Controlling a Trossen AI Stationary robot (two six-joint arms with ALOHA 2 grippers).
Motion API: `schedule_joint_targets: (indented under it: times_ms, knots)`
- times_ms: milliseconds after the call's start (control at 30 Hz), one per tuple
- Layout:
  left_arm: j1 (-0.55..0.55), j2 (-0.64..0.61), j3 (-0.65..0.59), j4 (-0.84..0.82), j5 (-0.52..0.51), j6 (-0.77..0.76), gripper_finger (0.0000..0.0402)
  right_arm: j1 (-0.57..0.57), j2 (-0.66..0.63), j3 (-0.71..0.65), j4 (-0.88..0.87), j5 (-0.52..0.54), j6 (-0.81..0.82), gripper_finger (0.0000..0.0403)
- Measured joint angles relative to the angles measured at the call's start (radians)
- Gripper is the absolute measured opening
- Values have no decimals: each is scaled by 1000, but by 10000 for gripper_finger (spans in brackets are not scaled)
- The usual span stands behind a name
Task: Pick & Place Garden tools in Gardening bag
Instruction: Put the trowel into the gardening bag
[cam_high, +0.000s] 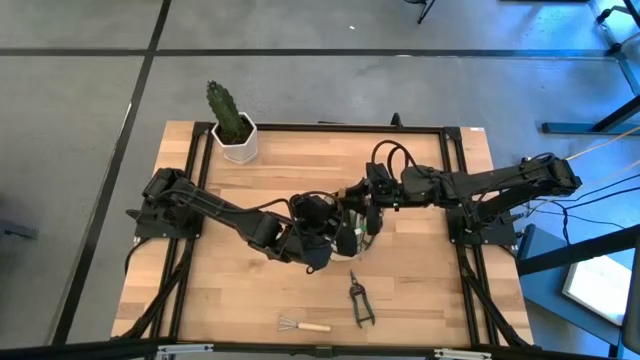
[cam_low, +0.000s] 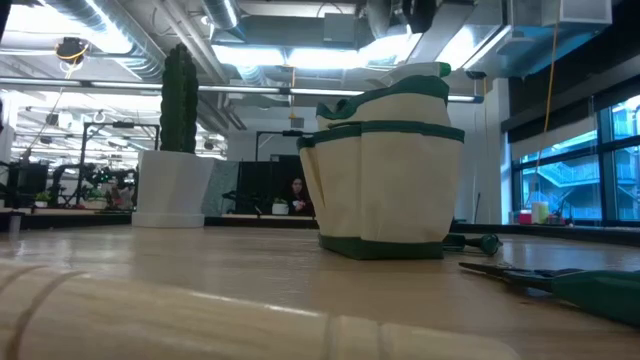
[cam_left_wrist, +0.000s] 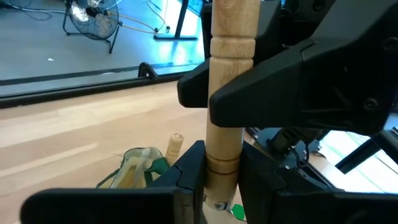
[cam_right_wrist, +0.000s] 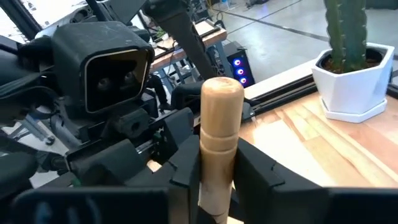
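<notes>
Grippers meet over the cream-and-green fabric gardening bag (cam_high: 352, 228) mid-table: left gripper (cam_left_wrist: 219, 180) and right gripper (cam_right_wrist: 214, 168) both clamped on a round pale wooden tool handle (cam_left_wrist: 229, 93).

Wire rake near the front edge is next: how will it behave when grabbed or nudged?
The wire rake looks light, so it should lift easily. Its round wooden handle may roll if nudged sideways. The thin wire tines will probably flex or snag, so the handle seems the safer grip.

Grey concrete floor (cam_high: 80, 150); ceiling lights (cam_low: 265, 55); windows (cam_low: 560, 170) right.
</notes>
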Motion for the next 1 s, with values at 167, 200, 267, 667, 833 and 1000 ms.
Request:
schedule_joint_targets:
  times_ms: [167, 200, 267, 667, 833, 1000]
  knots:
    - [0, 0, 0, -1, 0, 0, 65, 0, 0, 0, 0, -6, 0, 67]
    - [0, 0, 0, -2, 0, 0, 65, 0, 0, 0, 0, -7, 0, 67]
    - [0, 0, 0, -6, 1, -1, 65, 0, 0, 0, 0, -9, 1, 67]
    - [1, 0, 0, -14, 3, -5, 65, -1, 0, 0, -5, -34, 31, 67]
    - [3, 0, 0, -21, 6, -1, 65, -1, 0, 0, -6, -34, 31, 67]
    - [3, 0, 0, -26, 24, 23, 125, -1, 0, 0, -13, -46, 37, 67]
